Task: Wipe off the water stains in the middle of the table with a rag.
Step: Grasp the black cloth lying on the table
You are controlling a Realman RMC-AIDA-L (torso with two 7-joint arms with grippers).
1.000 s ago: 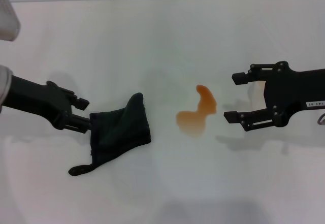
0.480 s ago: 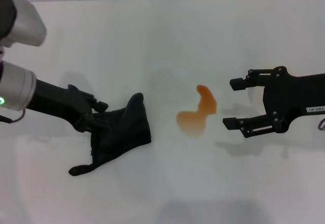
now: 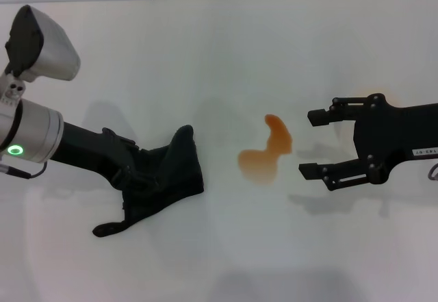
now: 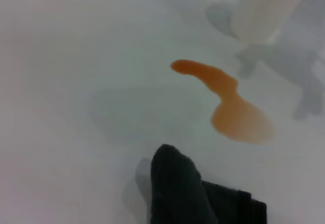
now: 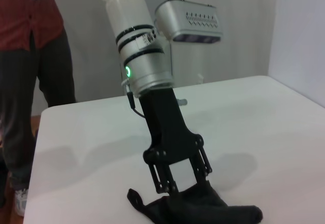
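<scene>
Reaching further over the rag (image 3: 163,182) than I was a second ago, my left hand (image 3: 140,172) has slid from the cloth's outer edge onto its folds, so the pickup looks nearly set, though no wiping has begun. From the head view, its fingers sit pressed into the black cloth toward the left side of the tabletop (image 3: 219,55); they look more than half open, and I can't say they have closed on it. The water stains (image 3: 266,153) lie in the middle of the tabletop, apart from the rag. My right hand (image 3: 320,142) hangs just beside the puddle on its right, wide open and holding nothing.

My left wrist view shows the rag's pointed corner (image 4: 177,183) near the puddle (image 4: 231,107) but not touching it, with a white cup (image 4: 266,3) beyond.

My right wrist view shows the left hand (image 5: 183,181) standing over the rag (image 5: 203,206), fingertips down on the cloth with a wide gap between them.
</scene>
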